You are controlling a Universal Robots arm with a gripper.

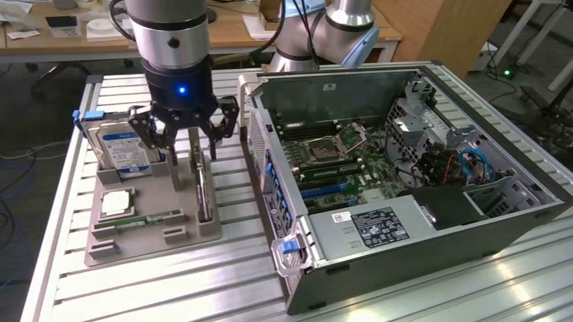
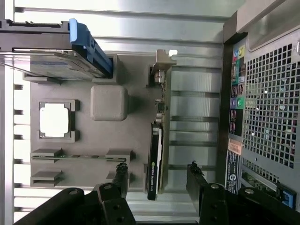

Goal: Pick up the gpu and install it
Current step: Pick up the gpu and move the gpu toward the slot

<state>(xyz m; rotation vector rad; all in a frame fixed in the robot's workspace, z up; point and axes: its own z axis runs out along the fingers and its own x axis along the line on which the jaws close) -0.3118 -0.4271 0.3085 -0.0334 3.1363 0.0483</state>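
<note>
Flanking the upright gpu (image 2: 155, 150), the pincer (image 2: 157, 168) stands wide, gripping nothing; the card shows edge-on.

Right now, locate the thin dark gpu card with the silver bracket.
The gpu stands on edge in the grey tray at the exterior view's left, beside the open computer case, under the gripper.
</note>
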